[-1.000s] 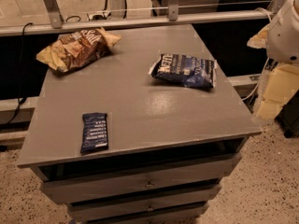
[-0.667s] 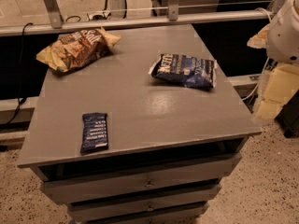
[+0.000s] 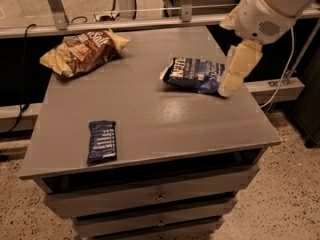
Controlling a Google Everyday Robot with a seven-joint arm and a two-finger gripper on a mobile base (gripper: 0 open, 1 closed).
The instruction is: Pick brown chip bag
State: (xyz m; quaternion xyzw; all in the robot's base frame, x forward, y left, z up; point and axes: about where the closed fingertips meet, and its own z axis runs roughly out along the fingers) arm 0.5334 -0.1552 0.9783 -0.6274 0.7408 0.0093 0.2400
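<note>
The brown chip bag (image 3: 82, 51), crinkled brown and tan with white "Salt" lettering, lies at the far left corner of the grey table top (image 3: 150, 114). My gripper (image 3: 230, 86) hangs cream-coloured from the white arm (image 3: 267, 9) at the right. It is high over the right end of the dark blue chip bag (image 3: 192, 74), far to the right of the brown bag. Nothing shows in the gripper.
A small dark blue bar wrapper (image 3: 102, 140) lies flat near the front left edge. The table is a drawer cabinet (image 3: 160, 199) on a speckled floor. A metal rail (image 3: 150, 21) with uprights runs behind it. A cable (image 3: 285, 69) hangs at the right.
My arm has moved left and forward from beside the table's right edge to over the table, and the gripper now hangs over the right end of the dark blue bag. The packages have not moved.
</note>
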